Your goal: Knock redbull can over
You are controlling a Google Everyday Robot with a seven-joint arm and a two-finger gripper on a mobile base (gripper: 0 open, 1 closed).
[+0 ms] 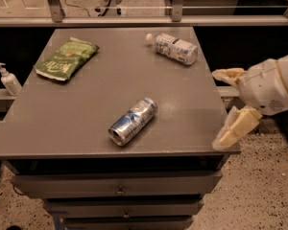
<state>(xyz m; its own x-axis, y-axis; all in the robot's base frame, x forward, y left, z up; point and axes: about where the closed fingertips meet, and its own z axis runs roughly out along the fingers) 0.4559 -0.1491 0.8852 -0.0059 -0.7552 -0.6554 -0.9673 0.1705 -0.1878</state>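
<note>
Can tipped over, tool off at right edge.
The can lies on its side near the front of the worktop, one end pointing front-left. The tool hangs at the worktop's right front edge, fingers spread, holding nothing, well apart from the can. Further back: green snack bag at left, plastic bottle lying at right.

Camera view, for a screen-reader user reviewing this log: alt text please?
The redbull can lies on its side near the front of a grey table. The gripper, open, hangs off the table's right edge, apart from the can. A clear plastic bottle lies at the back, a green snack bag back left.
</note>
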